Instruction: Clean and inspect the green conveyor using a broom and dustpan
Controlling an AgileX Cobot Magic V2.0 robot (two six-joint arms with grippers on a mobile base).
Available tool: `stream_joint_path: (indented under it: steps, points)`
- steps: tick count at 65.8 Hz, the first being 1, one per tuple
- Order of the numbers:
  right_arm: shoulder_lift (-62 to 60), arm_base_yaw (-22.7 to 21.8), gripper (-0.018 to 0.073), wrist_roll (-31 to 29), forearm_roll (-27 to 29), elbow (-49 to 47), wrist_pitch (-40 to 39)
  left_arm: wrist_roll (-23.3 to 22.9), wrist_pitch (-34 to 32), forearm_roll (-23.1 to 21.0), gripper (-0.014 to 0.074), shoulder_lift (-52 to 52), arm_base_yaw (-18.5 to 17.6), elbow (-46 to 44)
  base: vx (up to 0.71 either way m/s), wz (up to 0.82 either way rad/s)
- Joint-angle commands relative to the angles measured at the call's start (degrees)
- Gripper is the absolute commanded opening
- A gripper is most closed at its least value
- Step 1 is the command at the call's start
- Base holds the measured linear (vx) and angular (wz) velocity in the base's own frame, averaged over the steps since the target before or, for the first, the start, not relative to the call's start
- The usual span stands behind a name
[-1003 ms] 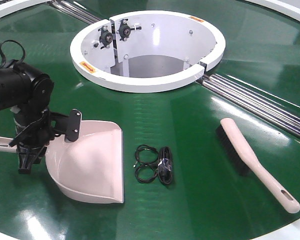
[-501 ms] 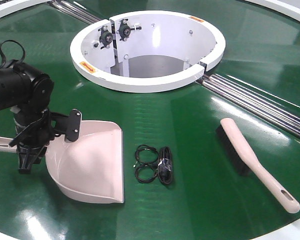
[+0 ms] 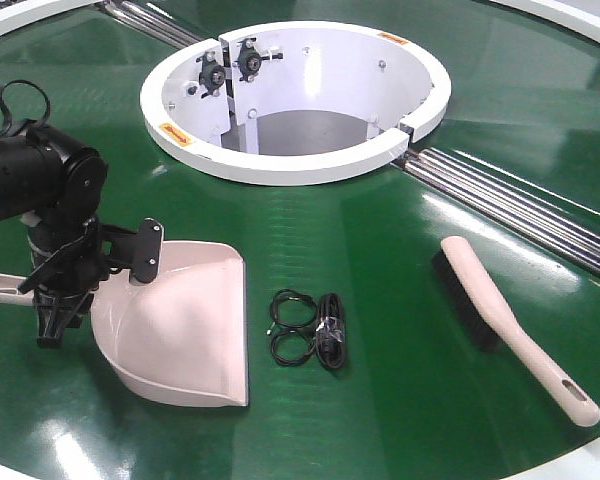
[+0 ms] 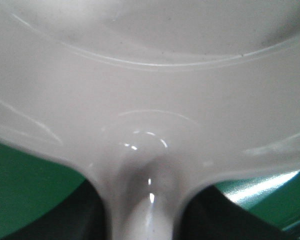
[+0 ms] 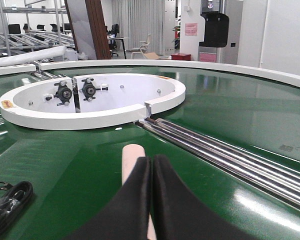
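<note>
The pale pink dustpan (image 3: 185,325) rests on the green conveyor (image 3: 380,300), its lip toward the right. My left gripper (image 3: 75,285) is shut on the dustpan's handle where it meets the scoop. In the left wrist view the handle (image 4: 142,210) runs between two dark fingers. The broom (image 3: 500,315) lies loose at the right, black bristles facing left. In the right wrist view my right gripper (image 5: 151,165) is shut with nothing in it, held level well above the belt, short of the broom (image 5: 132,160). It does not show in the front view.
A bundle of black cable and thin rings (image 3: 308,328) lies between dustpan and broom. The white ring-shaped hub (image 3: 280,160) opens at the back centre. Silver rollers (image 3: 520,215) run diagonally behind the broom. The belt's front edge curves close by at the lower right.
</note>
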Motion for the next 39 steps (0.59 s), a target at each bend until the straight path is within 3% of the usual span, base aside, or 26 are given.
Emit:
stream_joint_path:
  steps: [1, 8, 13, 23, 39]
  points:
    - [-0.6, -0.2, -0.0008, -1.9, -1.0, 0.2, -6.0, 0.1, 1.3, 0.1, -0.0006, -2.6, -0.2, -1.5, 0.00, 0.00]
    - [-0.6, -0.2, -0.0008, -3.9, -1.9, -0.6, -13.5, 0.1, 1.3, 0.1, -0.0006, -2.6, -0.2, -1.5, 0.00, 0.00]
    - [-0.1, -0.2, -0.0008, -2.4, -1.0, -3.4, -12.4, 0.1, 1.3, 0.2, -0.0006, -2.6, -0.2, -1.5, 0.00, 0.00]
    - [7.4, -0.2, -0.0008, 1.3, 1.7, -14.6, -1.0, 0.1, 1.3, 0.3, -0.0006, -2.6, -0.2, -1.5, 0.00, 0.00]
    - [28.8, -0.2, -0.0008, 1.5, 3.6, -32.5, 21.6, 0.1, 1.3, 0.3, -0.0006, -2.6, -0.2, -1.5, 0.00, 0.00]
